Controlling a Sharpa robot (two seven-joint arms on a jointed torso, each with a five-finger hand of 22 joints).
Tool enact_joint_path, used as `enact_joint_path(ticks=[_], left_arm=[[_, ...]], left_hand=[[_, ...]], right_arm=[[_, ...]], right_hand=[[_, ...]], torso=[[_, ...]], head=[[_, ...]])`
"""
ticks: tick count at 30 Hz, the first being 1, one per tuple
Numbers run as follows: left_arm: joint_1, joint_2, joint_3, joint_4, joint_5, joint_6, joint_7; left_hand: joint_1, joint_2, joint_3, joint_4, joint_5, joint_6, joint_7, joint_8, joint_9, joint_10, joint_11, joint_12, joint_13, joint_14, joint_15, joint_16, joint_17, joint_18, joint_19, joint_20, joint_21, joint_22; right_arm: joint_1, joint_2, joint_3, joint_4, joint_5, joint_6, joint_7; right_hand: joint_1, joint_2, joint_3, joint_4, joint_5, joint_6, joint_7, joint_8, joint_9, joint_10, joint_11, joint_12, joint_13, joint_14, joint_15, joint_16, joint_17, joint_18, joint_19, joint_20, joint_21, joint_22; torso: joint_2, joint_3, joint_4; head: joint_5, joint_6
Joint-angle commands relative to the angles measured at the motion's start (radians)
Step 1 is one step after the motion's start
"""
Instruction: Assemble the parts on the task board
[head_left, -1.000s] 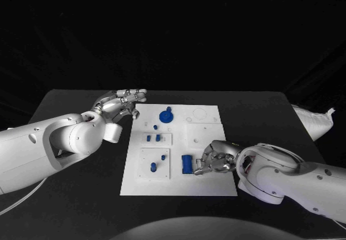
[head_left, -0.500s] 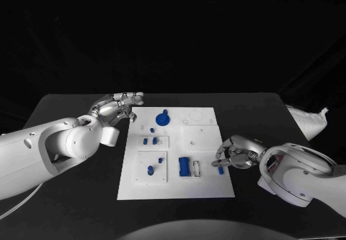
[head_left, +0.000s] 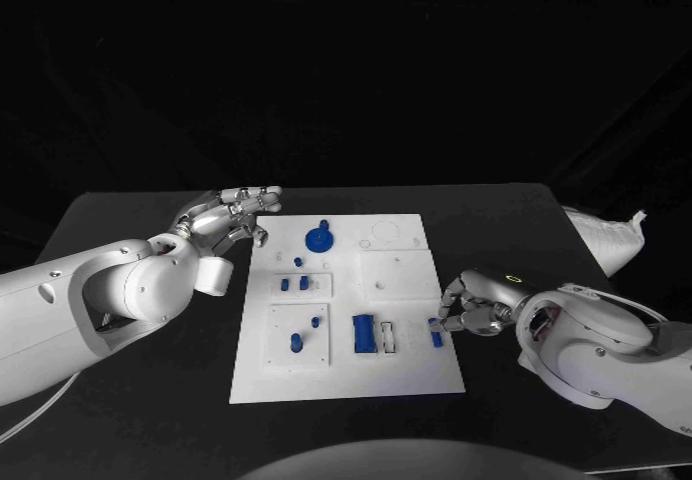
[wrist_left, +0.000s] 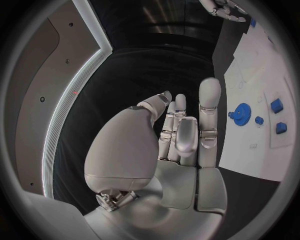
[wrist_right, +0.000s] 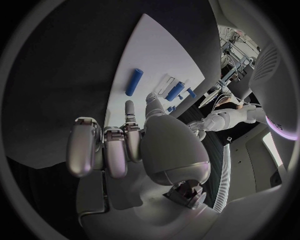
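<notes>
The white task board (head_left: 411, 375) lies mid-table. A blue gear (head_left: 320, 238) stands at its far end, small blue pieces (head_left: 293, 284) sit in the left recesses, and a blue block (head_left: 364, 333) lies nearer me. By the board's right edge lies a short blue peg (head_left: 436, 333). My right hand (head_left: 473, 305) hovers just right of it with fingers curled in and nothing held. In the right wrist view the peg (wrist_right: 134, 82) lies on the board (wrist_right: 150, 45) a little beyond my fingertips (wrist_right: 128, 106). My left hand (head_left: 231, 215) hangs off the board's far-left corner, fingers straight, holding nothing.
A white crumpled object (head_left: 613, 238) lies at the table's right edge. Bare black tabletop (head_left: 144, 400) surrounds the board. In the left wrist view the gear (wrist_left: 240, 111) and three small blue pieces (wrist_left: 276, 105) stand beyond my left hand (wrist_left: 181, 140).
My right hand has drawn back from beside the blue block to the board's right edge, and the short blue peg now lies uncovered there. The left hand has hardly moved.
</notes>
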Motion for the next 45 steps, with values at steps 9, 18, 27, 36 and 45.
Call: enact_joint_path(ticks=[9, 18, 27, 36, 45], left_arm=[[0.000, 0.000, 0.000, 0.000, -0.003, 0.022, 0.004], [0.000, 0.000, 0.000, 0.000, -0.003, 0.023, 0.003], [0.000, 0.000, 0.000, 0.001, -0.003, 0.025, 0.003], [0.000, -0.002, 0.000, 0.002, -0.003, 0.027, 0.001], [0.000, -0.005, 0.000, 0.005, -0.005, 0.027, -0.001]], left_hand=[[-0.002, 0.010, 0.002, -0.006, 0.004, -0.009, 0.002, 0.004, 0.000, -0.008, -0.003, 0.005, 0.001, -0.004, 0.005, 0.002, -0.001, 0.013, 0.003, 0.004, -0.003, -0.001], [-0.002, 0.010, 0.002, -0.006, 0.004, -0.009, 0.002, 0.004, 0.000, -0.008, -0.003, 0.005, 0.001, -0.004, 0.005, 0.002, -0.001, 0.013, 0.003, 0.004, -0.003, -0.001], [-0.002, 0.011, 0.002, -0.006, 0.004, -0.009, 0.002, 0.005, 0.000, -0.008, -0.003, 0.007, 0.002, -0.004, 0.005, 0.002, -0.001, 0.013, 0.003, 0.004, -0.003, -0.001], [-0.004, 0.011, 0.002, -0.005, 0.004, -0.009, 0.002, 0.005, 0.000, -0.009, -0.003, 0.009, 0.002, -0.004, 0.005, 0.002, -0.002, 0.014, 0.003, 0.004, -0.004, -0.002], [-0.004, 0.011, 0.002, -0.005, 0.004, -0.009, 0.002, 0.005, 0.000, -0.009, -0.003, 0.009, 0.002, -0.004, 0.005, 0.002, -0.002, 0.014, 0.003, 0.004, -0.005, -0.003]], right_arm=[[-0.021, 0.032, -0.002, -0.024, -0.100, 0.100, -0.074], [-0.029, 0.054, -0.002, -0.033, -0.103, 0.107, -0.077], [-0.039, 0.087, -0.002, -0.061, -0.169, 0.130, -0.085], [-0.060, 0.119, -0.002, -0.074, -0.248, 0.201, -0.088], [-0.064, 0.126, -0.002, -0.077, -0.275, 0.256, -0.093]], right_hand=[[-0.010, 0.004, 0.001, 0.011, -0.006, 0.010, 0.001, -0.009, -0.002, 0.036, -0.011, -0.002, -0.006, 0.099, -0.006, 0.005, 0.229, -0.016, 0.004, -0.007, 0.005, 0.001], [-0.006, 0.011, 0.008, 0.015, 0.006, 0.014, -0.002, -0.015, -0.005, 0.037, -0.013, -0.001, -0.005, 0.099, -0.008, 0.005, 0.229, -0.016, 0.003, -0.008, 0.005, 0.001], [0.071, 0.030, 0.074, -0.024, -0.068, 0.019, -0.006, -0.034, -0.015, 0.037, -0.018, -0.004, -0.003, 0.099, -0.013, 0.006, 0.230, -0.017, 0.004, -0.013, 0.005, 0.003], [0.141, 0.004, 0.153, -0.091, -0.112, 0.031, -0.005, -0.053, -0.026, 0.036, -0.017, -0.005, 0.000, 0.100, -0.013, 0.008, 0.234, -0.018, 0.004, -0.015, 0.007, 0.009], [0.150, -0.012, 0.238, -0.140, -0.033, 0.047, -0.002, -0.069, -0.036, 0.034, -0.017, -0.009, 0.001, 0.100, -0.012, 0.009, 0.236, -0.019, 0.005, -0.014, 0.010, 0.014]], torso=[[-0.001, -0.0010, 0.0007], [-0.001, -0.0007, -0.0001], [-0.001, -0.0007, 0.0004], [-0.001, -0.0009, -0.0002], [-0.001, -0.0018, -0.0007]], head=[[0.001, -0.007], [0.002, -0.008], [0.004, -0.012], [0.005, -0.015], [0.006, -0.016]])
